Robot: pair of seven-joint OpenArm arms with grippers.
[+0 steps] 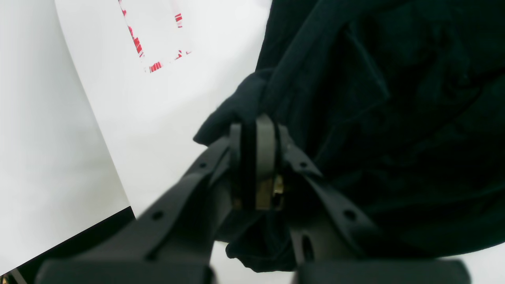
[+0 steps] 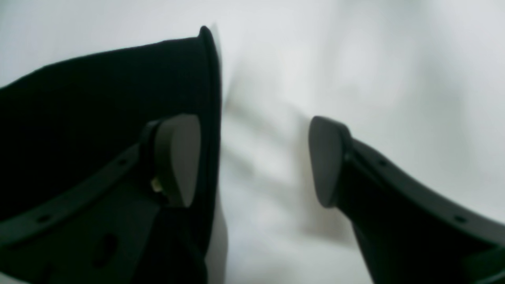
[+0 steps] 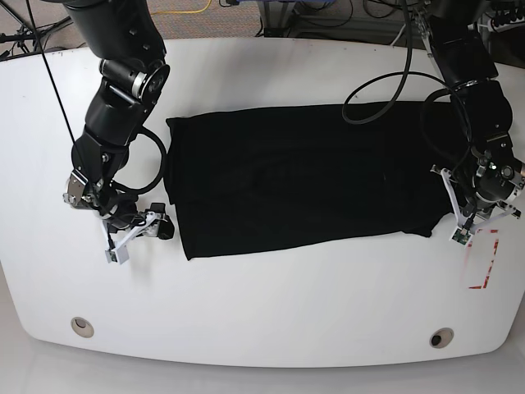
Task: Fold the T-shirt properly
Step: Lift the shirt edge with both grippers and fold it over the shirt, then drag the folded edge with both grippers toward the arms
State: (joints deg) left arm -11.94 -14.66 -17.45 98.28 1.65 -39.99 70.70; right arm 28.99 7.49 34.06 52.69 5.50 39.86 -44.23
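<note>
The black T-shirt (image 3: 295,185) lies flat across the middle of the white table, and no print shows. My left gripper (image 1: 255,125) is shut on a bunched edge of the T-shirt (image 1: 375,118), with dark cloth pinched between its pads. In the base view this left gripper (image 3: 444,218) sits at the shirt's lower right corner. My right gripper (image 2: 252,157) stands open, and the T-shirt's hem (image 2: 98,118) lies under and beside its left finger (image 2: 177,157), not gripped. The right gripper (image 3: 162,230) is at the shirt's lower left corner.
A red-marked rectangle (image 3: 483,258) lies on the table just in front of the left gripper, and it also shows as the red-marked rectangle (image 1: 154,39) in the left wrist view. The table (image 3: 271,304) has two round holes near its front edge. Cables hang behind both arms.
</note>
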